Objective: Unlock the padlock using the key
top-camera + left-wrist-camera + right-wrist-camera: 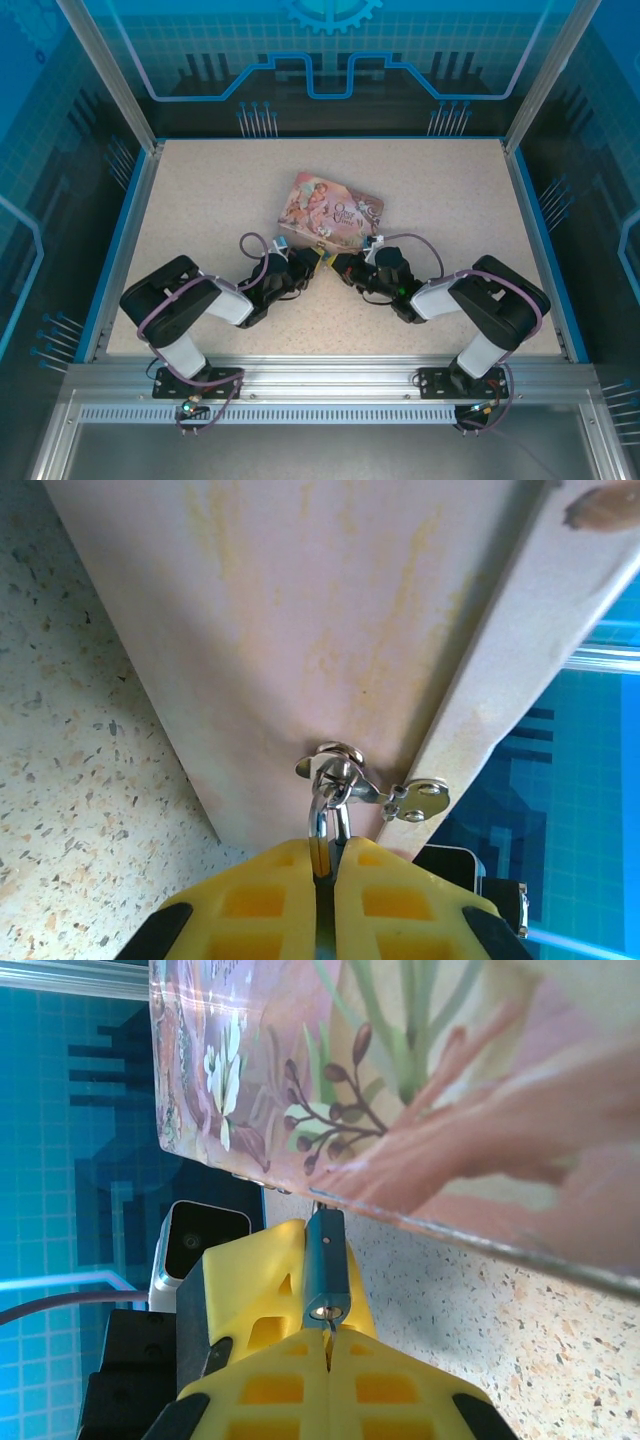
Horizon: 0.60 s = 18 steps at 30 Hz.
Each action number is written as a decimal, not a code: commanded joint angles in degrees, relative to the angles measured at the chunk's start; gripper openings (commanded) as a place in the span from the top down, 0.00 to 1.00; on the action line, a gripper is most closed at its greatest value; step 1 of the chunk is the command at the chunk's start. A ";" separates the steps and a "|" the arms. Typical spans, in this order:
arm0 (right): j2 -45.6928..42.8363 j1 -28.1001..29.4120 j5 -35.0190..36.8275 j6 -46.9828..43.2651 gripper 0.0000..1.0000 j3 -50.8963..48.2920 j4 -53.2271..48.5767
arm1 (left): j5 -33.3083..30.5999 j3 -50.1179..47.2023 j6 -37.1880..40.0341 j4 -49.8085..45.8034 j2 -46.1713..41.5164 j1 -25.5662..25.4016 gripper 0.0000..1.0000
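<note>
The padlock (pixel 325 1260) is a tiny blue-green block with a round metal keyhole in its end, sitting at the near edge of the pink tin (pixel 330 210) in the middle of the table (pixel 200 200). The left hand (pixel 322 848) is pinched shut on its body, and its silver shackle (pixel 332 780) loops through the tin's latch. The right hand (pixel 328 1348) is closed on the key (pixel 328 1328), a thin dark sliver meeting the keyhole
</note>
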 commanded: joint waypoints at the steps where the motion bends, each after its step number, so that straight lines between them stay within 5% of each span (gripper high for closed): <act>1: -0.75 1.44 -0.30 4.60 1.00 0.56 -5.36 | 4.23 -0.43 -0.35 2.54 2.05 -1.24 1.00; 9: -4.82 1.20 0.19 -5.74 1.00 3.35 -16.07 | 3.88 -0.21 0.01 1.38 1.56 -1.24 1.00; 18: -10.13 1.10 2.22 -14.15 0.78 3.54 -24.72 | 3.20 0.44 -0.11 -1.78 -0.04 -1.23 1.00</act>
